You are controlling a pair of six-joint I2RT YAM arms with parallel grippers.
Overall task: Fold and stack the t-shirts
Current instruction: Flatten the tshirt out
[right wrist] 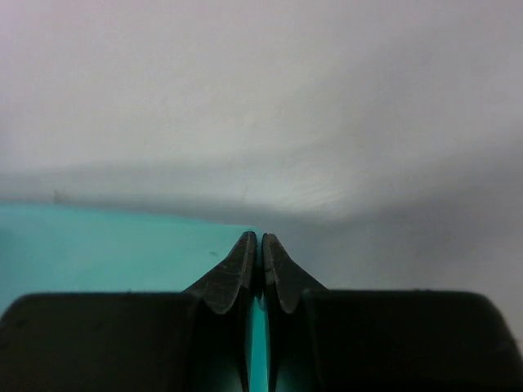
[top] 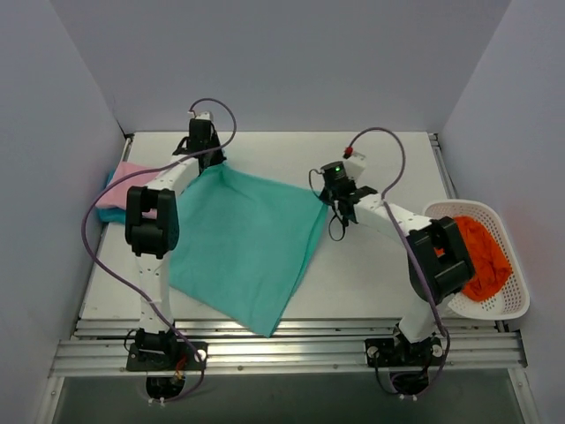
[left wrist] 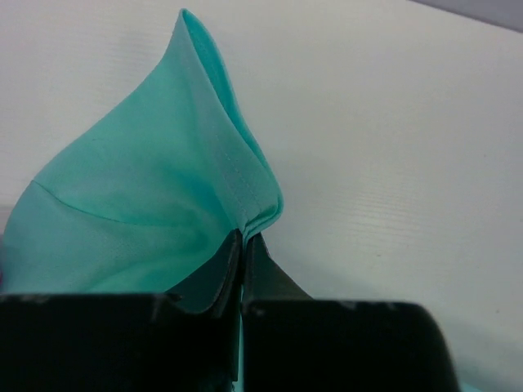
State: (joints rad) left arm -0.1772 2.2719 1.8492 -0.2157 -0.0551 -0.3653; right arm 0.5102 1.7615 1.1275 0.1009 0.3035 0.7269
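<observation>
- The fingers (left wrist: 219,282) of the left gripper (left wrist: 243,241) are pressing tight together and pinching a corner of the mint shirt (left wrist: 155,188). The cloth is bunching up into a soft peak just past the tips.
- The fingers (right wrist: 233,273) of the right gripper (right wrist: 260,239) are also pressing tight together. A thin strip of the same shirt is showing between them, so they are gripping its edge.
- From above, the left gripper (top: 210,159) is holding the far corner of the mint shirt (top: 247,238), and the right gripper (top: 332,203) is holding its right corner.
- The mint shirt is lying spread out on the white table (top: 371,283), between the two arms. Its near corner is pointing at the near edge of the table.
- A pink shirt (top: 124,190) is sitting folded at the far left of the table, close to the wall.
- A bit of a blue shirt (top: 109,215) is peeking out from under the pink one.
- A white basket (top: 519,296) is sitting at the right edge of the table, and an orange cloth (top: 484,252) is lying inside it.
</observation>
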